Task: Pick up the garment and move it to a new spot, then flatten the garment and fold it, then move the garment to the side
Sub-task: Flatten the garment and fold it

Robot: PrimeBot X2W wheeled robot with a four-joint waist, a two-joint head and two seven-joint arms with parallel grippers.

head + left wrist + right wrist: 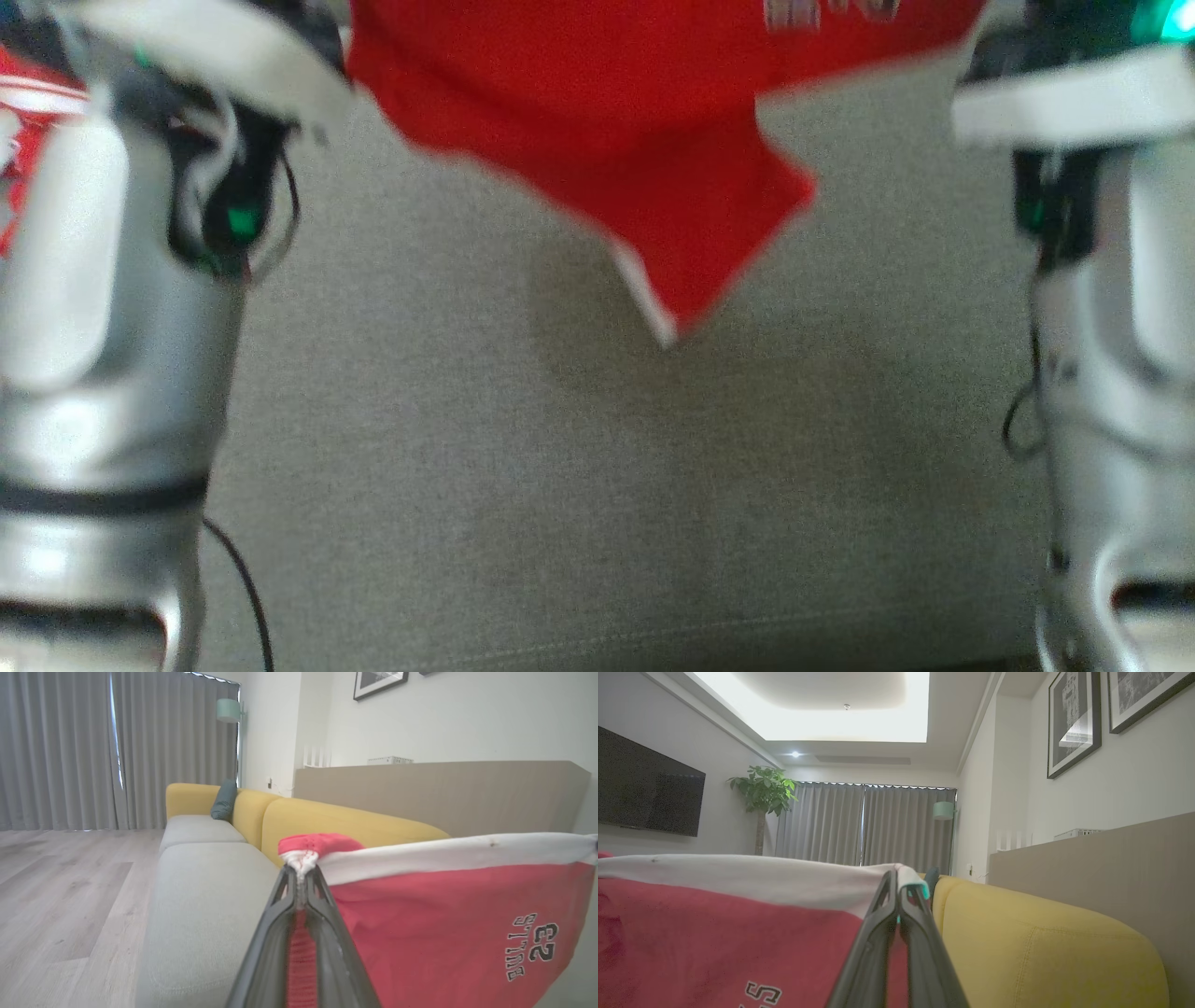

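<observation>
Left hand (pixel 301 877) and right hand (pixel 898 884) are each clamped on the red garment (pixel 607 131), held taut above the grey sofa seat (pixel 467 485), so the carry seems underway and next needs an even lowering to lay it flat.

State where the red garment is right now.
The red garment hangs at the top middle of the head view, above the grey sofa seat, stretched between the left gripper and the right gripper, which both pinch it.
</observation>
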